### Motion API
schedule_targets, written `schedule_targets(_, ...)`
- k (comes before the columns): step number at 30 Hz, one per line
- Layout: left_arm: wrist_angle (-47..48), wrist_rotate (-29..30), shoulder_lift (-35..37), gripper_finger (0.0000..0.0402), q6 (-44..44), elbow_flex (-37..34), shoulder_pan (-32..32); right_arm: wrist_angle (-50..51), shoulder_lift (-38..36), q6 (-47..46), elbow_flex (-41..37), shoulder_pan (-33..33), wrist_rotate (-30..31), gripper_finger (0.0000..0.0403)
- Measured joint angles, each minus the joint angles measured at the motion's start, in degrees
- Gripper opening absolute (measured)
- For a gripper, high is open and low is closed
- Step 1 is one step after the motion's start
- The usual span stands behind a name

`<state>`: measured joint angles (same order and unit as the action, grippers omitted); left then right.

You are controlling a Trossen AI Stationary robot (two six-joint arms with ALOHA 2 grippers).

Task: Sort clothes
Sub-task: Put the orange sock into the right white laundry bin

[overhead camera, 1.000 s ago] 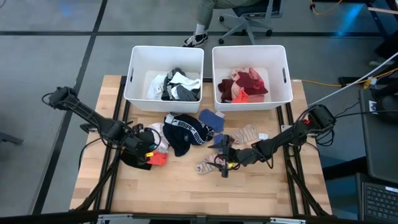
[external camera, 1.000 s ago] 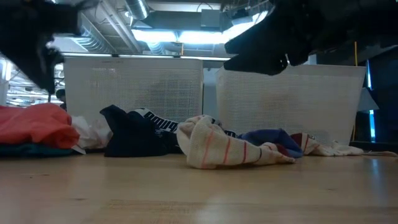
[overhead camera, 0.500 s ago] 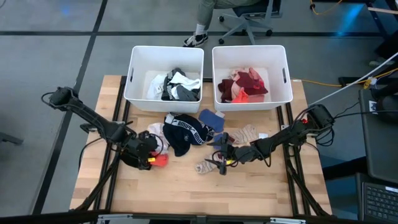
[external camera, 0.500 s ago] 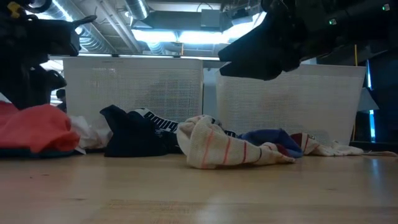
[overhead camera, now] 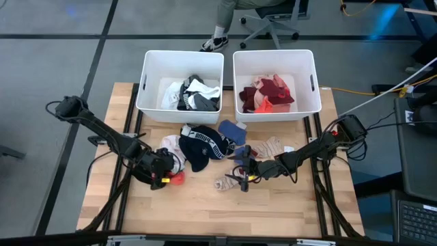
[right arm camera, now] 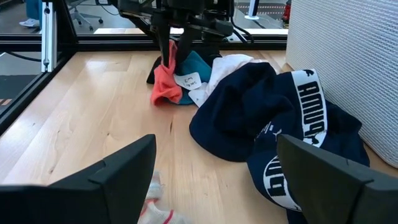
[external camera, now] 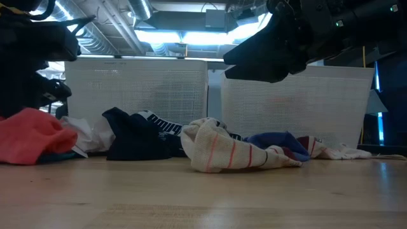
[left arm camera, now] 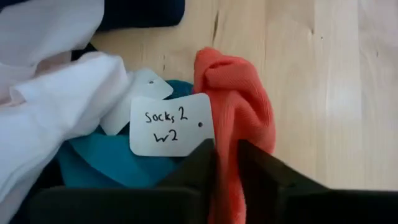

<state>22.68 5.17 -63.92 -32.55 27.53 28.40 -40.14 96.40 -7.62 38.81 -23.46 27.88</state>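
Nearest the worktop's (overhead camera: 205,212) front edge, left of centre: left tool (left arm camera: 225,163) clenched on a coral-red sock (left arm camera: 239,118), teal cloth and paper tag (left arm camera: 169,126) beside, partly hidden under white fabric. Right tool (right arm camera: 214,180) spread wide, empty, over a striped cream sock (external camera: 235,154). Farther back, a navy garment (overhead camera: 205,145); beyond, two white bins (overhead camera: 181,61) with more clothes, contents half-hidden.

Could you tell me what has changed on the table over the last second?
The left end effector has closed onto the coral-red ribbed fabric sock beside the teal garment with its white paper tag, after moving down and slightly towards the table's front edge. The right end effector stays open above the cream red-striped sock; the navy white-banded garment and two white plastic bins are unmoved.
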Motion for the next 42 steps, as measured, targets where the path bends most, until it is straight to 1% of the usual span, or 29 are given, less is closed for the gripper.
schedule_targets(2, -0.8, -0.1, 0.0, 0.0024, 1.0, 0.0, 0.0, 0.0, 0.0, 0.0, 0.0, 0.0, 0.0, 0.0335)
schedule_targets(4, -2.1, -0.6, 0.0, 0.0007, 2.2, 0.3, 0.0, -0.1, 0.0, 0.0, 0.0, 0.0, 0.0, 0.0335)
schedule_targets(8, -2.6, 0.1, 0.1, 0.0012, 6.1, 3.8, -0.5, -0.8, 0.0, 0.5, 0.1, 0.0, -0.5, 0.0335)
schedule_targets(12, -3.0, 4.7, 0.1, 0.0003, 12.2, 8.4, -1.9, -0.8, 0.0, 1.6, 1.3, 0.4, -0.9, 0.0335)
schedule_targets(15, -4.2, 7.8, 0.2, 0.0007, 16.8, 10.7, -3.1, -0.8, 0.0, 2.4, 2.6, 1.4, -4.0, 0.0335)
schedule_targets(18, -8.5, 8.7, 0.2, 0.0005, 22.1, 11.2, -4.4, -0.9, 0.0, 3.4, 4.4, 2.9, -7.1, 0.0335)
schedule_targets(23, -14.4, 9.2, -0.7, 0.0005, 28.4, 11.2, -6.7, -1.0, 1.9, 4.2, 7.7, 5.3, -9.4, 0.0335)
schedule_targets(26, -17.4, 9.2, -2.1, 0.0006, 30.7, 11.2, -7.7, -0.9, 4.2, 4.9, 10.6, 6.2, -12.6, 0.0335)
schedule_targets(28, -18.8, 9.2, -3.0, 0.0007, 31.7, 11.2, -8.3, -1.0, 6.1, 5.0, 12.7, 6.7, -13.6, 0.0335)
schedule_targets(35, -22.3, 9.2, -4.2, 0.0007, 33.3, 11.2, -9.1, -0.8, 12.1, 5.5, 18.3, 7.4, -13.8, 0.0334)
schedule_targets(37, -22.3, 9.2, -4.2, 0.0007, 33.3, 11.2, -9.1, -0.7, 12.7, 6.5, 19.0, 7.4, -13.7, 0.0322)
schedule_targets(38, -22.2, 9.2, -4.2, 0.0007, 33.3, 11.2, -9.1, -0.7, 12.8, 6.6, 19.3, 7.4, -13.7, 0.0309)
schedule_targets(40, -22.2, 9.2, -4.2, 0.0007, 33.3, 11.2, -9.1, -1.0, 12.9, 6.6, 19.7, 7.4, -13.6, 0.0269)
schedule_targets(42, -22.2, 9.2, -4.2, 0.0007, 33.0, 11.2, -9.1, -0.9, 12.9, 6.7, 19.9, 7.4, -13.6, 0.0212)
